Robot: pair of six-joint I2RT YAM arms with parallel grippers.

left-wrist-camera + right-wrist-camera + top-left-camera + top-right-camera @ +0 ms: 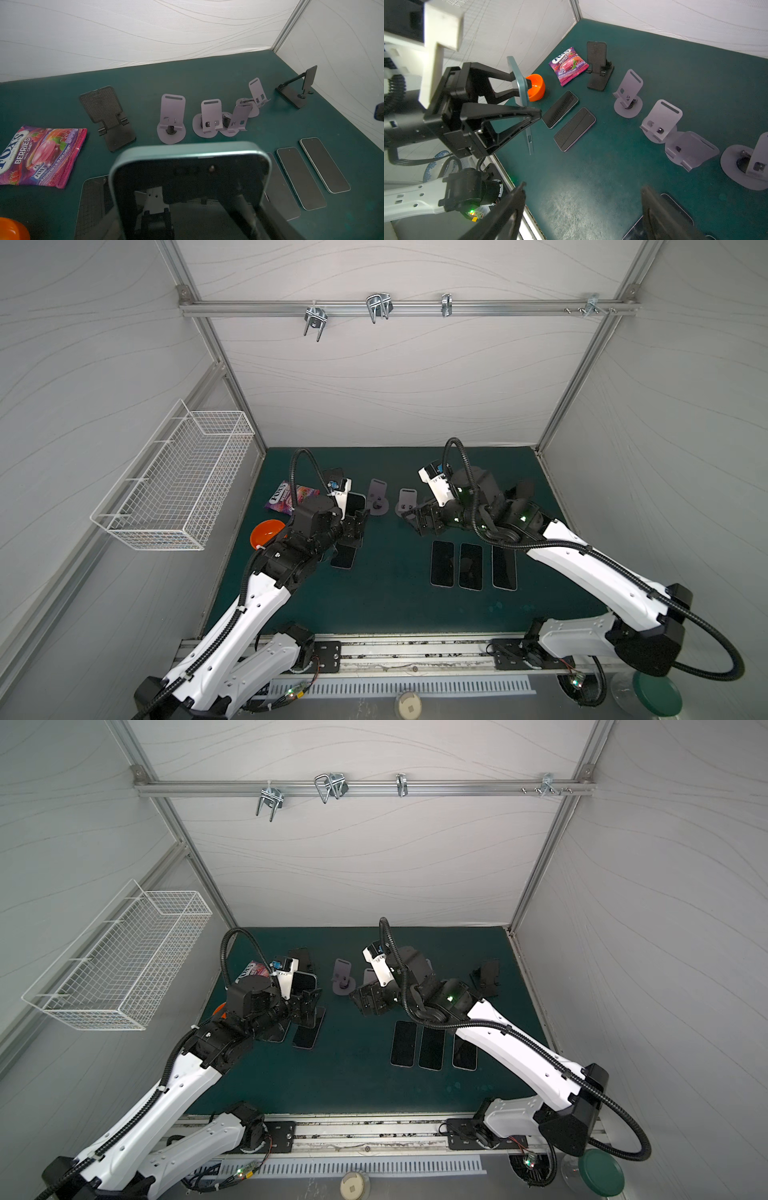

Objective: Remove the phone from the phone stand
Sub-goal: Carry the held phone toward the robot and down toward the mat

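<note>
closest to the left wrist camera, the phone [187, 170] fills the view: a rounded slab with a matte teal rim and glossy black glass, pinched tight in the left gripper [527, 99] and held above the dark green mat [187, 79], clear of every stand. that arm reaches forward, elbow bent, wrist about level. from the left lie a glossy orange bowl [536, 87], a crinkled candy bag [41, 153], a black stand [106, 112] with a dimpled back, two flat phones [562, 109], then four smooth lilac stands [171, 116] on round bases and three more flat phones [301, 178]. the right gripper [583, 187], fingers spread wide over bare mat, points toward the middle, low beside the lilac stands.
</note>
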